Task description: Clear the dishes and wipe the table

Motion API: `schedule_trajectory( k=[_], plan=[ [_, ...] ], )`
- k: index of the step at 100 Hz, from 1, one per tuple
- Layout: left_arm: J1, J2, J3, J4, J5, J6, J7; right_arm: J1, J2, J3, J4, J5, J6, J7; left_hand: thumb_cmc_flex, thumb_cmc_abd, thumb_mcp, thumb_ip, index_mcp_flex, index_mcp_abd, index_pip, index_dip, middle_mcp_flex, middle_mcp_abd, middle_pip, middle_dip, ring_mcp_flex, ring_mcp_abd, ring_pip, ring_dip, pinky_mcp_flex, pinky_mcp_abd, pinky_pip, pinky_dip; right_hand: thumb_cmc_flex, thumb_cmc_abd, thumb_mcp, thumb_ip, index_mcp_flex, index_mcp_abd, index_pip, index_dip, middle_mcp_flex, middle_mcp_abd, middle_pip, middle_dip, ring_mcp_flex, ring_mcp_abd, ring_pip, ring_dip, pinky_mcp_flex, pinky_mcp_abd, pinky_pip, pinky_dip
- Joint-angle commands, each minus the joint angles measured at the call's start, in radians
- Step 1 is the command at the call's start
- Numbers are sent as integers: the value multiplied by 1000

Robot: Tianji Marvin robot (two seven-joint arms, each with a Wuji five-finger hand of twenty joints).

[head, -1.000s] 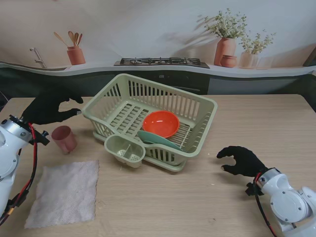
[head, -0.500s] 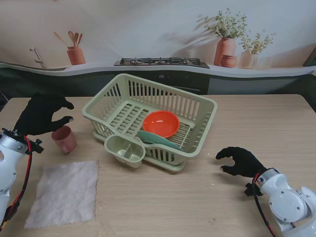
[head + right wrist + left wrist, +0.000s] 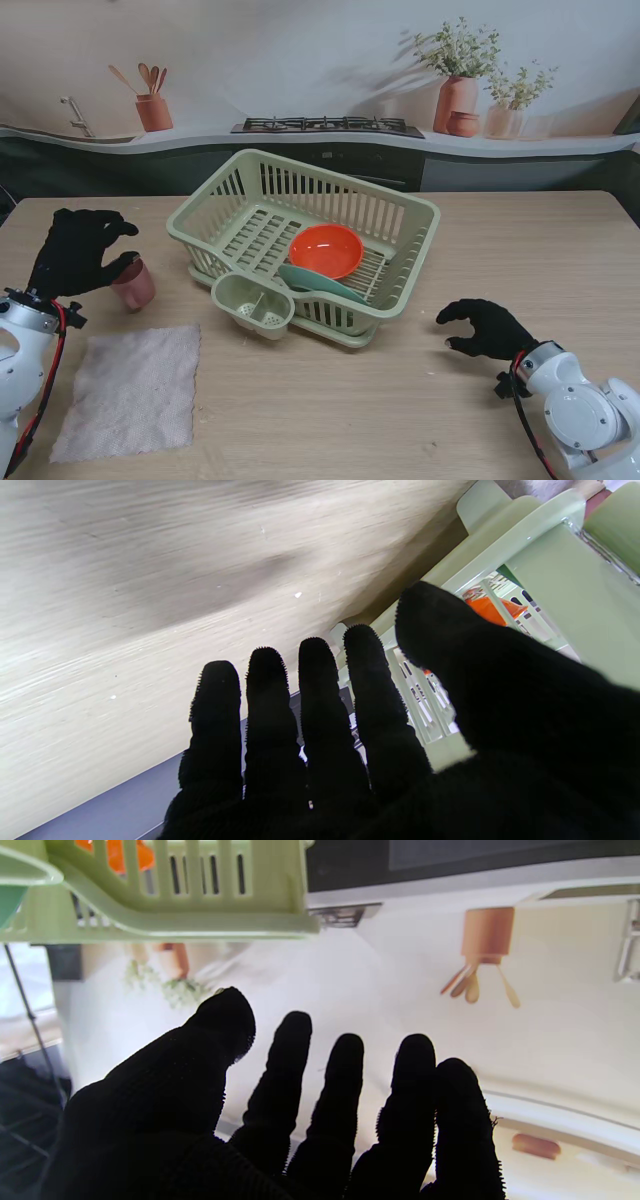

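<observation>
The left hand (image 3: 78, 253) has dropped from up beside the dish rack's left rim a second ago to the pink cup (image 3: 134, 283), and now sits just to the left of it with the thumb tip at or very near the cup's rim. Its fingers are spread and curled, not wrapped around anything; the left wrist view shows all five fingers (image 3: 294, 1075) apart with nothing between them. My judgement is that this is the approach to picking up the cup, the one dish not yet in the rack.

The right hand (image 3: 485, 327) has barely moved; it hovers loosely curled and empty over bare wood to the right of the rack.

The green dish rack (image 3: 395, 215) stands mid-table, slightly turned, holding an orange bowl (image 3: 325, 250) that leans over a teal plate (image 3: 318, 283). Its cutlery cup (image 3: 253, 304) hangs on the side nearer to me. A white cloth (image 3: 132, 389) lies flat nearer to me than the cup, untouched, so wiping appears to be still ahead.

The tabletop (image 3: 520, 240) is pale wood with a few small specks. Behind it runs a printed kitchen backdrop: hob, utensil pot, potted plants.
</observation>
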Motion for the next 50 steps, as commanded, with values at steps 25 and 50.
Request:
schedule_trajectory(
  k=[25, 50],
  plan=[
    [38, 1, 16, 59, 50, 46, 103, -1, 2, -6, -6, -2, 4, 20, -27, 27, 47, 37, -52, 26, -23, 0, -55, 17, -5, -9, -71, -3, -12, -14, -33, -30, -31, -23, -30, -34, -10, 0, -29, 8, -9, 16, -25, -16, -10, -12, -19, -18, -14, -15, -13, -28, -12, 4],
    [69, 3, 19, 68, 76, 80, 147, -2, 3, -6, -5, -5, 5, 20, -29, 28, 43, 37, -59, 25, -24, 1, -70, 17, -7, -10, -87, -3, -16, -16, -45, -34, -31, -26, -28, -40, -11, 0, -29, 9, -11, 17, -24, -16, -11, -12, -19, -17, -14, -14, -15, -28, -15, 6]
  ],
)
